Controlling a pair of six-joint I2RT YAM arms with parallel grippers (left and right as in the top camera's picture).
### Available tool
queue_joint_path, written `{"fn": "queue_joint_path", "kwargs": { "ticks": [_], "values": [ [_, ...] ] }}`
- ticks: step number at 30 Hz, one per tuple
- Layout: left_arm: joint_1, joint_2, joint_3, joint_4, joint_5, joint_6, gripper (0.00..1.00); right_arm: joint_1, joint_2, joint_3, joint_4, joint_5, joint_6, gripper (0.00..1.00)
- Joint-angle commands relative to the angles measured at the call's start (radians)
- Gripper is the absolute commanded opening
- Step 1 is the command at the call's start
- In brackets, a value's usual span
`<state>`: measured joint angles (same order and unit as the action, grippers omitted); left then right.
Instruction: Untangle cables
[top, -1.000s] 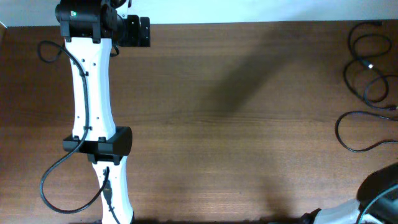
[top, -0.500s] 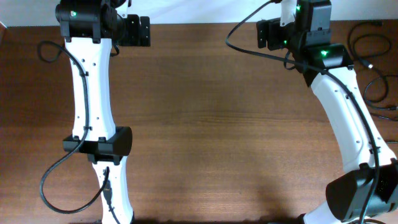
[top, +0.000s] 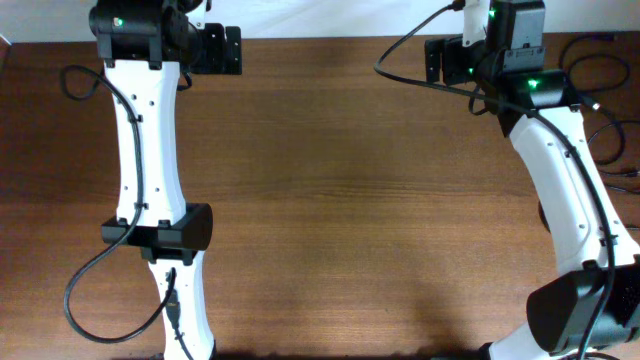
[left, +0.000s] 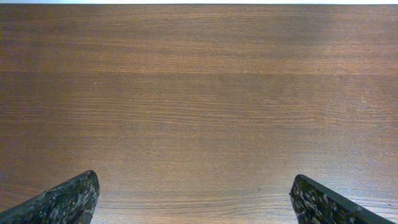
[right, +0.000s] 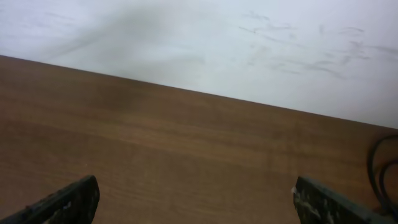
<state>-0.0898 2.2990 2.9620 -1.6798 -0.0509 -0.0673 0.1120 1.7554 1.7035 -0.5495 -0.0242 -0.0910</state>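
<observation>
The table is one broad sheet of bare wood, and nearly all of it is free room for you to work in. Its far edge runs under a white wall, and both arms are parked up against that edge, so pull toward the middle, not further back.

The cables lie in loose black loops at the far right of the table, partly hidden behind the right arm. They run close to the right edge, and one strand passes out of the overhead view there. The right wrist camera catches only a curve of them at its right border.

Expect them to be light, limp and thin. They will probably slide on the wood and drag their neighbours along, and a plug may snag in a loop. Take hold of a single outer strand where it lies clear of the rest, or just behind a plug; I can't make out the plugs well enough to choose one.

Don't mistake the right arm's own lead for the work.

The right gripper sits near the cables with its fingers spread wide and empty. The left gripper, well apart from them, also has its fingers parted, with nothing held.
</observation>
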Motion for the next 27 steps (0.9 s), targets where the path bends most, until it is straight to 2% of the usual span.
{"fn": "queue_joint_path", "kwargs": {
  "ticks": [1,4,6,8,14,19,27],
  "values": [
    [-0.001,-0.006,0.001,0.002,0.01,0.016,0.99,-0.002,-0.015,0.002,0.0,0.01,-0.01,0.99],
    [-0.001,-0.015,0.001,-0.008,0.003,0.016,0.99,-0.002,-0.015,0.002,0.0,0.009,-0.01,0.99],
    [-0.002,-0.054,0.001,-0.002,-0.057,0.015,0.99,-0.002,-0.015,0.002,0.0,0.009,-0.01,0.99],
    [-0.002,-0.163,0.001,0.132,0.007,0.001,0.99,-0.002,-0.015,0.002,0.0,0.009,-0.01,0.99],
    [-0.002,-0.341,-0.048,0.286,0.003,0.002,0.99,-0.002,-0.015,0.002,0.0,0.01,-0.01,0.99],
    [-0.002,-0.587,-0.378,0.489,0.003,0.002,0.99,-0.002,-0.015,0.002,0.0,0.009,-0.01,0.99],
    [-0.001,-1.185,-1.305,1.018,0.0,0.001,0.99,-0.002,-0.015,0.002,0.0,0.01,-0.01,0.99]
  ]
}}
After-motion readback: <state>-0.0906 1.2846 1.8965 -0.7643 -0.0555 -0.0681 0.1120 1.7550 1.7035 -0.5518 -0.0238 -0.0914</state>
